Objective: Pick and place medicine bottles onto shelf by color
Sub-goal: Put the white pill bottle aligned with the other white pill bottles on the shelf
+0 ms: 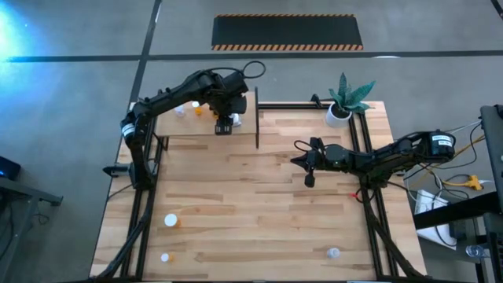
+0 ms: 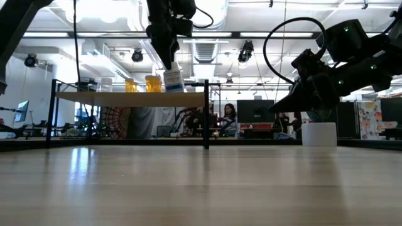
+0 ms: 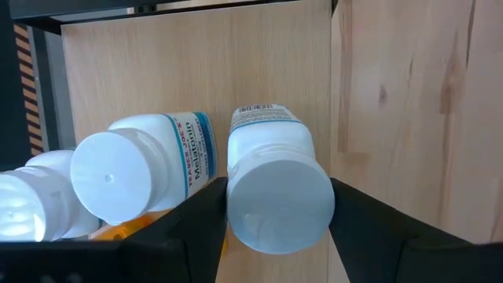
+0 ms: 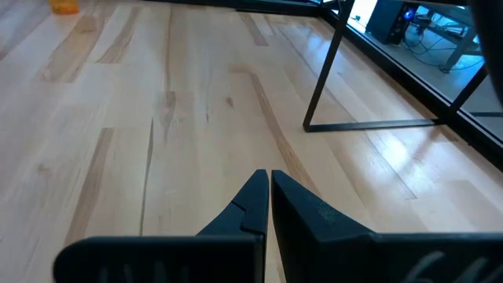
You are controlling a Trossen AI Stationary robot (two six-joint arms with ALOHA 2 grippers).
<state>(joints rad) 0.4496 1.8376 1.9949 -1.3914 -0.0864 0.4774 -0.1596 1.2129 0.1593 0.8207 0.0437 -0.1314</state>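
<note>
- Bottles on the shelf [image 1: 177,126], upper left of the overhead frame: your left gripper [image 1: 225,124] stood over the board's right end, close to the dark upright divider [image 1: 257,118], with a white medicine bottle [image 3: 271,185] between its fingers.
- In the left wrist view you saw that bottle's white cap facing the camera, a dark finger [image 3: 196,224] on one side and its mate on the other. The fingers looked parted around the cap, but whether they pressed it or had let go could not be told.
- At table height, the bottle [image 2: 173,80] appeared to stand on the shelf board, upright under the gripper, which suggested a placement rather than a lift.
- A second white bottle [image 3: 141,169] lay just beside it, seemingly to keep whites together. Two orange bottles [image 2: 143,83] stood farther along the board, left of the white one in the low view, apparently their own colour group.
- Your right gripper [image 1: 309,163] hovered over bare tabletop right of centre, fingers pressed together and holding nothing, seemingly parked clear of the shelf.
- Near the bottom edge of the overhead frame, you had bottles left on the table: an orange one [image 1: 170,222], another [image 1: 165,257] below it, and a pale one [image 1: 333,253] lower right.
- The potted plant [image 1: 343,101] sat at the table's upper right corner, outside the sorting.
</note>
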